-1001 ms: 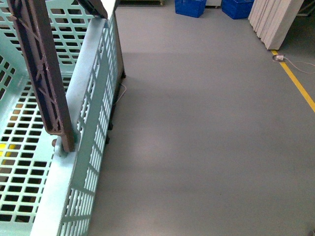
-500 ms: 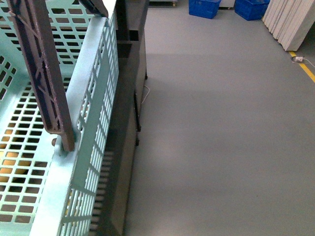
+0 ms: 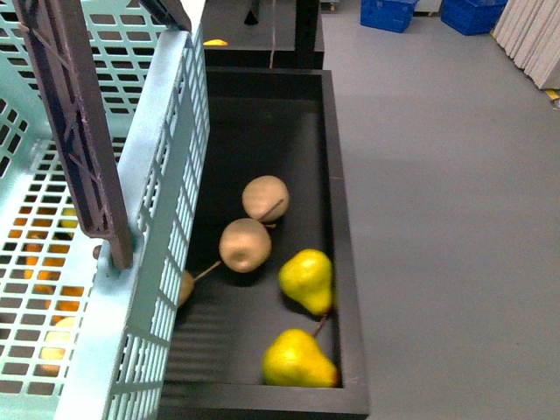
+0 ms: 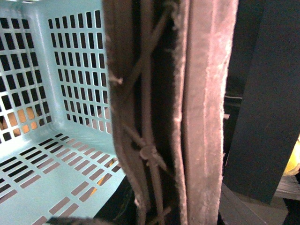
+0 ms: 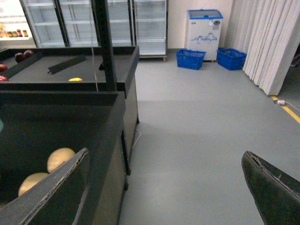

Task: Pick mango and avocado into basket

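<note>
The light turquoise basket point(image 3: 166, 175) fills the left of the front view, lifted, with its brown handle point(image 3: 74, 131) upright. In the left wrist view the same handle point(image 4: 201, 117) runs through the middle with the slotted basket wall point(image 4: 70, 70) beside it. My left gripper is shut on that handle and its fingers show at the bottom. In the right wrist view my right gripper point(image 5: 164, 192) stands open over grey floor, with nothing between its fingers. Neither the mango nor the avocado is in view.
A black display bin point(image 3: 337, 219) beside the basket holds three brown round fruits point(image 3: 245, 245) and two yellow pears point(image 3: 306, 280). Orange fruit point(image 3: 44, 254) shows through the basket floor. Grey floor point(image 3: 455, 219) lies to the right. Blue crates point(image 5: 191, 58) stand far off.
The front view has swung left: the black bin with pears has come into sight where bare floor showed. The basket keeps the same place in the view.
</note>
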You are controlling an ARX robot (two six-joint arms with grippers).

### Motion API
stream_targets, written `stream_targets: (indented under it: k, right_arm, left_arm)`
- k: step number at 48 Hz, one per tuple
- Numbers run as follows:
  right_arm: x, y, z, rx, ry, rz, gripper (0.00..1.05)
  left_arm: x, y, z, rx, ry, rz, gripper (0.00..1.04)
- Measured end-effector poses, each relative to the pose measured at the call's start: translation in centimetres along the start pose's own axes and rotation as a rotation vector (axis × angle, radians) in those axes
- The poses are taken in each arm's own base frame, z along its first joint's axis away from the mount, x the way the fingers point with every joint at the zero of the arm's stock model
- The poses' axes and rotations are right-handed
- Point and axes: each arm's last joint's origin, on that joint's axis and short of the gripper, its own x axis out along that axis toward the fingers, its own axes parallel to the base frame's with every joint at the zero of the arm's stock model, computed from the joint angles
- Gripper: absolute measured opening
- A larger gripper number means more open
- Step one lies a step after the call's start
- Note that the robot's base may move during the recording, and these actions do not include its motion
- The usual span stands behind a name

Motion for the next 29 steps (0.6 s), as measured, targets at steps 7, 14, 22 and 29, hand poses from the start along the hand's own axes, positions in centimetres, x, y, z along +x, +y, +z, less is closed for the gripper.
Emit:
stream_targets:
  k: [7,14,22,29]
  right_arm:
    - [0.00,0.00,0.00,0.000,0.000,-0.001,0.96]
    - [0.00,0.01,0.00,0.000,0.000,0.002,0.96]
    - [0.00,0.00,0.00,0.000,0.000,0.002,0.96]
    - [0.00,0.00,0.01,0.000,-0.001,0.002,0.96]
  left_arm:
    - [0.00,0.00,0.01,0.000,0.000,0.000,0.17]
    - [0.00,0.02,0.01,0.001,0.000,0.001,0.17]
    - [0.00,0.02,0.01,0.000,0.001,0.000,0.17]
    - [-0.01,0.04,0.01,0.000,0.000,0.001,0.17]
